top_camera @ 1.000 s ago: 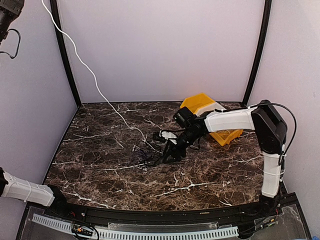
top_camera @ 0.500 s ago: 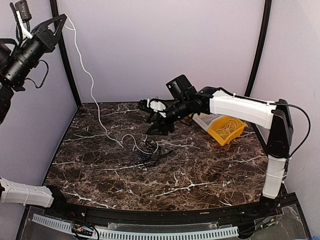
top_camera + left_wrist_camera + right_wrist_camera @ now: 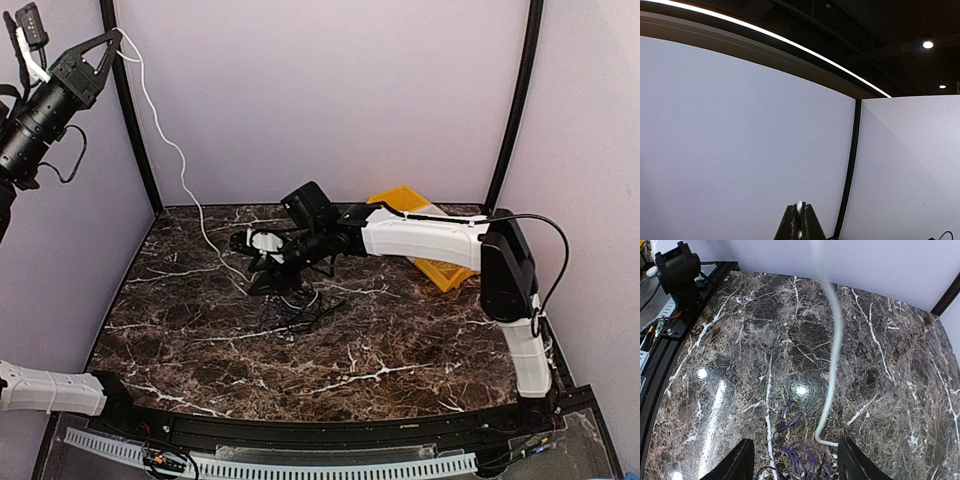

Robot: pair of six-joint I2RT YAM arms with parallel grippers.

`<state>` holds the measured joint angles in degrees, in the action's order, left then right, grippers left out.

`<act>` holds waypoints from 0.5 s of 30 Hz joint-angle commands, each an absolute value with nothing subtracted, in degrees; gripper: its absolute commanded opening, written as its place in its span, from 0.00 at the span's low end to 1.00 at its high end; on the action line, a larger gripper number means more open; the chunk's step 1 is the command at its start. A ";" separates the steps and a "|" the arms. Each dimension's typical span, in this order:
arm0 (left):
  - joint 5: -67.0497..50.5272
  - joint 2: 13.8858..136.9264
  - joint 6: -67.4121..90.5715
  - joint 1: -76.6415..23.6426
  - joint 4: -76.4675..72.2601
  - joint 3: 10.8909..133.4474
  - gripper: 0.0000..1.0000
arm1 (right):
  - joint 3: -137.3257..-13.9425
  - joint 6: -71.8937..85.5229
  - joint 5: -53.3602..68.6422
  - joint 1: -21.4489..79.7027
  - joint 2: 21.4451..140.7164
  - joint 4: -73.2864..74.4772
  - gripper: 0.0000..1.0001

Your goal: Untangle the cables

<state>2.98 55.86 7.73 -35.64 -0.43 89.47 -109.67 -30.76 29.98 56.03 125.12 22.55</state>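
Observation:
A white cable (image 3: 185, 170) runs from my left gripper (image 3: 112, 40), raised high at the far left, down to the table beside a small clump of dark cables (image 3: 298, 312). The left gripper is shut on the white cable's end, which shows between the shut fingers in the left wrist view (image 3: 799, 205). My right gripper (image 3: 268, 283) is open and hovers low just behind the clump. In the right wrist view the clump looks purple (image 3: 807, 460) and lies between the spread fingers of the gripper (image 3: 797, 465). The white cable (image 3: 832, 365) bends on the table there.
A yellow bin (image 3: 445, 270) holding pale cords sits at the back right, partly behind the right arm. Black frame posts (image 3: 128, 120) stand at the back corners. The left arm's base (image 3: 677, 275) is at the table's edge in the right wrist view.
My right arm has swung left from the back middle to just over the clump. My left gripper has shifted slightly, still holding the white cable, which now hangs straighter.

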 commanded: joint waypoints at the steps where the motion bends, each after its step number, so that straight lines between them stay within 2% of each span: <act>1: 2.70 55.04 7.35 -35.62 -2.21 90.34 0.00 | -110.04 -28.74 30.75 57.02 125.18 18.44 0.54; 10: 2.68 55.03 7.25 -35.63 -2.47 90.27 0.00 | -110.94 -25.74 28.14 57.04 126.89 15.23 0.51; 11: 2.76 54.96 7.23 -35.63 -2.46 90.22 0.00 | -111.53 -25.43 28.32 57.12 127.49 15.35 0.48; 13: 3.06 54.75 7.12 -35.67 -2.46 90.07 0.00 | -112.80 -24.56 28.47 57.04 128.48 15.53 0.33; 15: 3.71 54.41 6.82 -35.68 -2.27 89.87 0.00 | -113.60 -23.19 29.01 57.08 128.52 15.64 0.23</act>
